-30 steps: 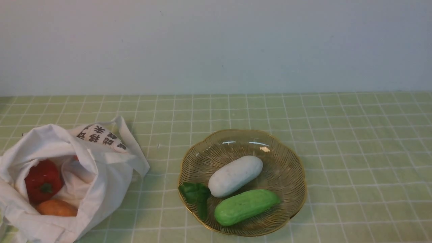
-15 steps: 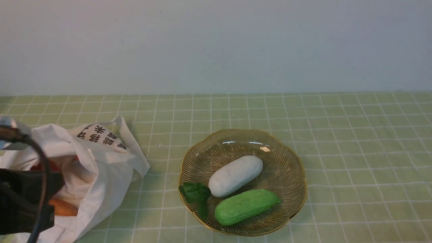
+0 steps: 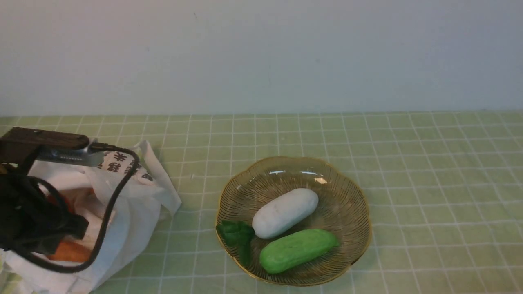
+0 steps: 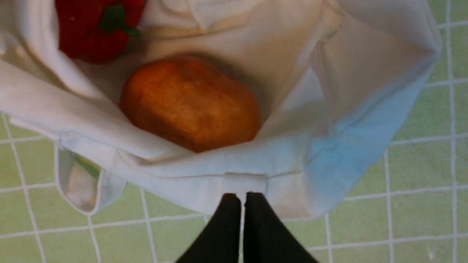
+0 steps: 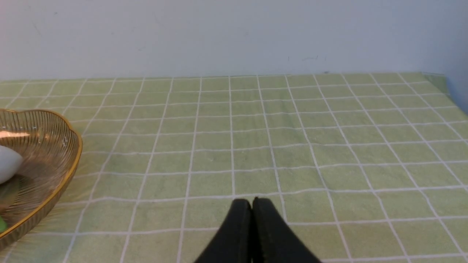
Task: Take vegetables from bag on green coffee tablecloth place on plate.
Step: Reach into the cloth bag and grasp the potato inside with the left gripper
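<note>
- At the near left edge of the front view, the left arm (image 3: 32,220) hangs over the open bag (image 3: 135,212); a black cable (image 3: 110,204) loops off it across the bag mouth.
- left gripper (image 4: 240,195): fingers pressed together, holding nothing. Tips sit over the hem of the bag (image 4: 347,109); can't tell if they touch the cloth.
- potato (image 4: 190,102): orange-brown, lying inside the bag just past the hem, close to the closed tips and apart from them. In the front view only a sliver of the potato (image 3: 67,251) shows, under the arm.
- red pepper (image 4: 95,29): deeper in the bag, beyond the potato, green stem showing.
- right gripper (image 5: 251,200): fingers pressed together, empty, above bare tablecloth (image 5: 292,146). It does not show in the front view.
- plate (image 3: 365,220): amber glass with a gold rim, on the tablecloth (image 3: 408,163), right of the bag and apart from it. The plate (image 5: 69,160) lies off to one side of the right gripper.
- On the plate: green vegetable (image 3: 298,250) nearest, white vegetable (image 3: 284,212) just behind it, dark green leaf (image 3: 237,234) at the bag-side rim.
- Printed patch (image 3: 122,165) with black characters sits on the far side of the bag.
- wall (image 3: 261,53): plain and pale, behind the table.
</note>
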